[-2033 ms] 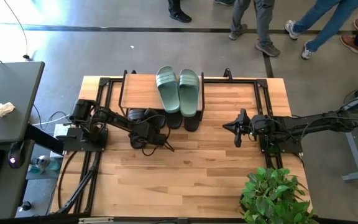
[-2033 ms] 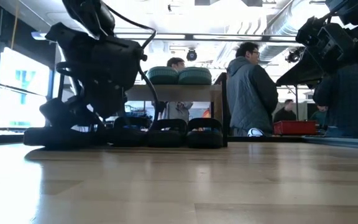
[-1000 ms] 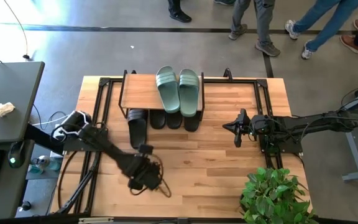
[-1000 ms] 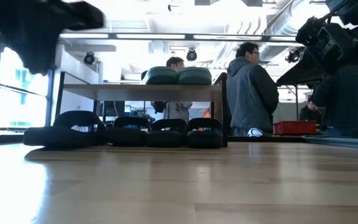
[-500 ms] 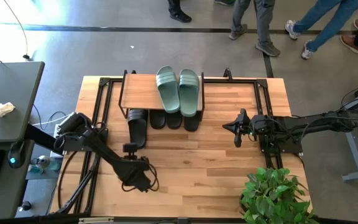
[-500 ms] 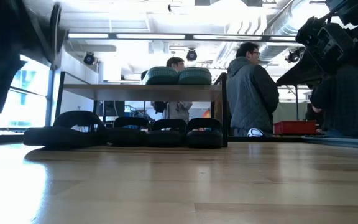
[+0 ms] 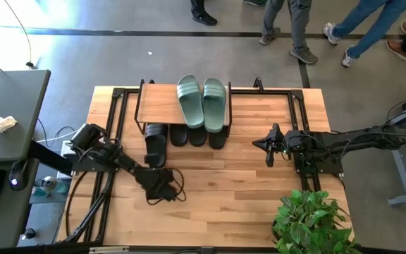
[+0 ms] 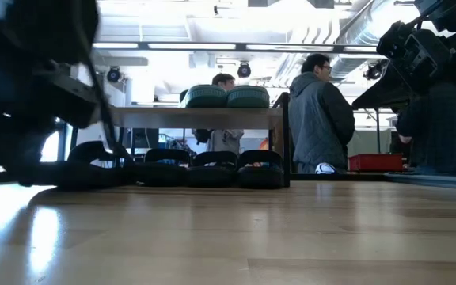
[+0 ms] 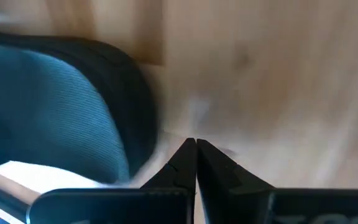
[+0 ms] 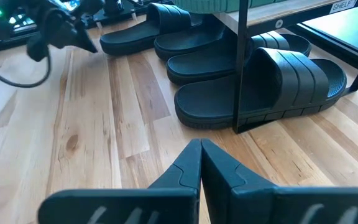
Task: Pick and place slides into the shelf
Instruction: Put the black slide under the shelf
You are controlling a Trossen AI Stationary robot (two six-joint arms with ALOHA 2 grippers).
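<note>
2 sage-green rubber slides atop low wooden-plank shelf; 4 black rubber slides beneath. Likely light, flexible, grippy; pinch wide strap. Left gripper, right gripper: jaws together, empty.

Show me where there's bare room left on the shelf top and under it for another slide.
The shelf top is bare left of the green slides, which fill its right half. Underneath is crowded: four black slides sit side by side, the leftmost sticking out toward the left gripper. Bare tabletop lies between both grippers, the right gripper waiting right of the shelf.
</note>
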